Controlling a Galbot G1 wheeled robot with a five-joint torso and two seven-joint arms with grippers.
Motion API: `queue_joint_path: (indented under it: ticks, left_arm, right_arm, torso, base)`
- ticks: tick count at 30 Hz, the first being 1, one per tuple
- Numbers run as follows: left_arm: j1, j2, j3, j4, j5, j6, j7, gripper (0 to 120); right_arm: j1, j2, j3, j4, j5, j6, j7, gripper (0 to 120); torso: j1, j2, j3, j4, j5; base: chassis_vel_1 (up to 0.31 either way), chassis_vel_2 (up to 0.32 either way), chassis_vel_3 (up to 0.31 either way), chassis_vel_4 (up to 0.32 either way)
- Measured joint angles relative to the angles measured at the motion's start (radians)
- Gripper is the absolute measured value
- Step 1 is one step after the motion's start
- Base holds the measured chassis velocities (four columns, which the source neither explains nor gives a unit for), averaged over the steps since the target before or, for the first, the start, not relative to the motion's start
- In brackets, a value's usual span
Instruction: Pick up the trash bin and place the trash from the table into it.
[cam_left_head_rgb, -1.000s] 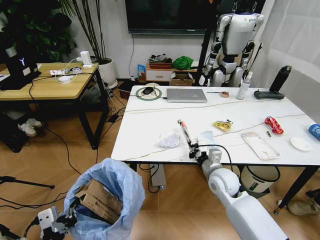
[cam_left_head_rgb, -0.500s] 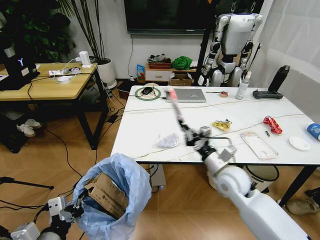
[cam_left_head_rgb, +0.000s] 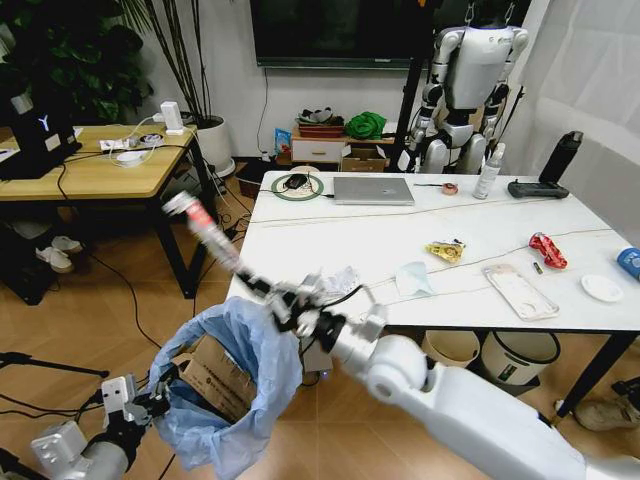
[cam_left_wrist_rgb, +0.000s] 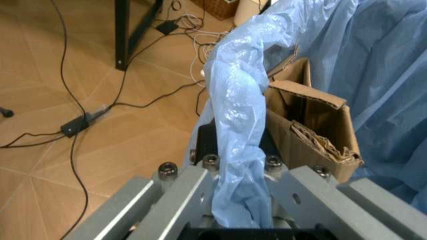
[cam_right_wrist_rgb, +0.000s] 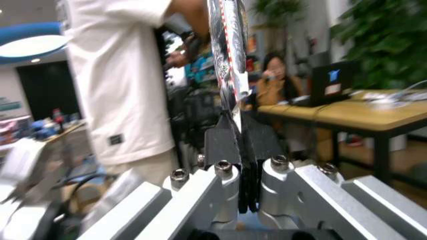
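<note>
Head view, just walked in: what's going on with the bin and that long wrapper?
The left gripper is shut on the blue bag of the trash bin, holding it low beside the table. Cardboard is already inside. The right gripper is shut on a long wrapper, held above the bin's rim and pointing up and away. A crumpled tissue, a yellow wrapper and a red wrapper are on the table.

The table (cam_left_head_rgb: 300, 240) (white, veined) holds a laptop (cam_left_head_rgb: 373, 190), tissue (cam_left_head_rgb: 338, 281) and wrappers (cam_left_head_rgb: 445, 250).
</note>
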Motion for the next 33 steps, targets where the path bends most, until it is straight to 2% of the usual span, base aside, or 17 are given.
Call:
queue_joint_path:
  ticks: [5,11,17,26,27,29,33]
  left_arm:
    - [0.004,-0.018,-0.004,-0.008,-0.002,0.001,-0.003,0]
    - [0.008,-0.037,-0.002,-0.011,0.005,0.002,-0.004,0]
    - [0.015,-0.044,-0.008,-0.019,0.005,0.001,-0.003,0]
    - [0.017,-0.045,-0.019,-0.022,0.003,0.001,-0.003,0]
    - [0.016,-0.046,-0.02,-0.023,0.001,0.001,-0.003,0]
    - [0.014,-0.046,-0.02,-0.023,0.001,0.001,-0.003,0]
    - [0.011,-0.049,-0.02,-0.019,0.002,0.001,-0.005,0]
  right_arm:
    - [0.031,0.03,-0.085,0.004,-0.017,-0.04,0.087,0]
    - [0.036,0.071,-0.103,-0.012,-0.042,-0.109,0.185,0]
    - [0.005,0.066,-0.102,-0.01,-0.073,-0.121,0.203,0]
    - [-0.032,0.024,-0.074,0.01,-0.105,-0.123,0.23,30]
    - [-0.04,0.016,-0.066,0.015,-0.108,-0.121,0.23,37]
    - [-0.048,0.011,-0.06,0.02,-0.111,-0.117,0.23,40]
    - [-0.084,-0.004,-0.014,0.057,-0.123,-0.094,0.219,58]
  torso:
    - [0.0,0.0,0.0,-0.0001,0.0001]
    - [0.0,0.0,0.0,0.0001,0.0002]
    - [0.0,0.0,0.0,-0.0003,0.0004]
    - [0.0,0.0,0.0,-0.0002,0.0003]
    - [0.0,0.0,0.0,-0.0002,0.0003]
    - [0.0,0.0,0.0,-0.0002,0.0003]
    - [0.0,0.0,0.0,-0.0002,0.0003]
  base:
    - [0.0,0.0,0.0,0.0]
    - [0.0,0.0,0.0,0.0]
    - [0.0,0.0,0.0,0.0]
    - [0.0,0.0,0.0,0.0]
    - [0.0,0.0,0.0,0.0]
    - [0.0,0.0,0.0,0.0]
    - [0.0,0.0,0.0,0.0]
